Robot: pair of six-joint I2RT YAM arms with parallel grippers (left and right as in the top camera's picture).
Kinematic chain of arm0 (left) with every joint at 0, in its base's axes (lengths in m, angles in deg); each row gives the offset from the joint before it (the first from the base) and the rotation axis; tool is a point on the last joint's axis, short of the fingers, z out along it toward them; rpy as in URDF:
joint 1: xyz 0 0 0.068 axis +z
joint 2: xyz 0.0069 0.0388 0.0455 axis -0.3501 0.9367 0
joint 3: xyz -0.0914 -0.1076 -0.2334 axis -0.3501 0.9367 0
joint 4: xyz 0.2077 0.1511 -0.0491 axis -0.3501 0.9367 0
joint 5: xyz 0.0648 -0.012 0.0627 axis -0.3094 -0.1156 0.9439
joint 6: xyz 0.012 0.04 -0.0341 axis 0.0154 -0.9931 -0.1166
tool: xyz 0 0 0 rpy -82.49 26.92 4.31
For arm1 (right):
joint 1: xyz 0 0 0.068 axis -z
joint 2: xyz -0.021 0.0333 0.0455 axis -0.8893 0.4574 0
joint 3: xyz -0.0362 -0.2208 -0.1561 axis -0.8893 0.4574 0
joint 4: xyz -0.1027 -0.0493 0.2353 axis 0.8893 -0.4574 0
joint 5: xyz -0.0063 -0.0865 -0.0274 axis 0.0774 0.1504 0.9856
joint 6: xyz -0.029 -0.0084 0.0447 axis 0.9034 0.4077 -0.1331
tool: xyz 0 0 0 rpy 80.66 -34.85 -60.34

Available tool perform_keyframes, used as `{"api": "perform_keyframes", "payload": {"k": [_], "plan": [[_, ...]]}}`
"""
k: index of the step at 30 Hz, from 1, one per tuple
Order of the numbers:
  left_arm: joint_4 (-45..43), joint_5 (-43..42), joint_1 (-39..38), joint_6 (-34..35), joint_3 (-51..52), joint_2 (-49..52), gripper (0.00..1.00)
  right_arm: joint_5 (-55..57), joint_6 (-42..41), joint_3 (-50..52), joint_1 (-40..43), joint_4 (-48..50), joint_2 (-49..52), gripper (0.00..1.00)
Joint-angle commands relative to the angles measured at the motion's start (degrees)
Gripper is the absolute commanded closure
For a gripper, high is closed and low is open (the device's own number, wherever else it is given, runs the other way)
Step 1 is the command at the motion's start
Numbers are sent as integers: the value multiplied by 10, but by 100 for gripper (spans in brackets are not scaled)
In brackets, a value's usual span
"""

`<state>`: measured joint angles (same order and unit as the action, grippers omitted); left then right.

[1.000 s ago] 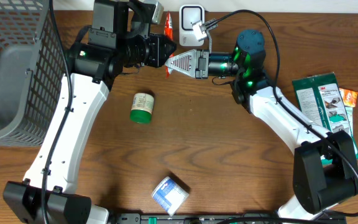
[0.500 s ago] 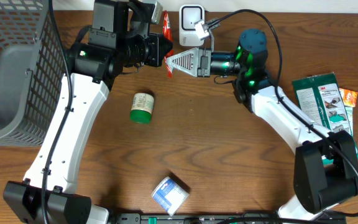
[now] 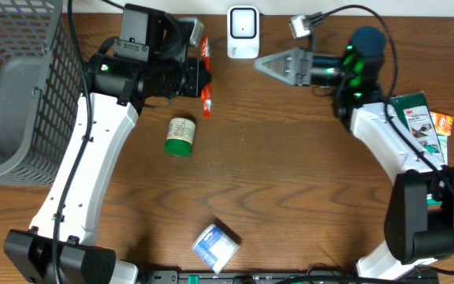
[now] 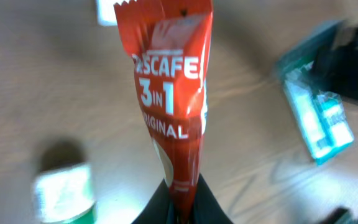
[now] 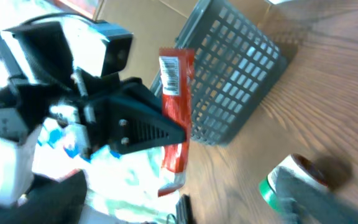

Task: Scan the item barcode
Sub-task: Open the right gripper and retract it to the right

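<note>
Left pincer (image 3: 199, 77) pinching red coffee sachet (image 3: 206, 99) by its middle above counter (image 3: 290, 173), right pincer (image 3: 258, 63) empty, well apart, spread unclear

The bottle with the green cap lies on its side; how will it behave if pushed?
The bottle is round and on its side, so it will probably roll when pushed from the side. It looks small and plastic, so likely light and not fragile.

the sachet (image 4: 173, 112) has its middle between the left gripper's (image 4: 179, 200) dark fingers. the green bottle (image 4: 64, 190) is only a blur in the left wrist view. the basket (image 3: 46, 102) runs off the overhead's left edge.
</note>
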<state>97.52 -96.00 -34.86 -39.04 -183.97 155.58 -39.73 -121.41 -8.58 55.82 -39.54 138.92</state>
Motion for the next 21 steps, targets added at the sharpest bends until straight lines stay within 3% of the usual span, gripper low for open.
{"api": "perform_keyframes", "payload": {"k": [1, 5, 9, 13, 16, 21], "plan": [[33, 104, 0, -5, -34, 1, 93, -66, 10, -6, 35, 0, -14, 1], [85, 182, 0, -5, -72, 1, 93, -69, 16, 3, 70, -16, -14, 1], [96, 210, 0, -5, -87, -2, 93, -63, 86, 23, 115, -92, -14, 1], [121, 163, 0, -5, -87, -13, 93, 9, 203, 49, 161, -254, -14, 1], [118, 123, -1, -19, -87, -19, 93, 134, 297, 68, 182, -406, -14, 1], [128, 182, -16, -45, -87, -17, 93, 310, 442, 70, 171, -604, -14, 1]]}}
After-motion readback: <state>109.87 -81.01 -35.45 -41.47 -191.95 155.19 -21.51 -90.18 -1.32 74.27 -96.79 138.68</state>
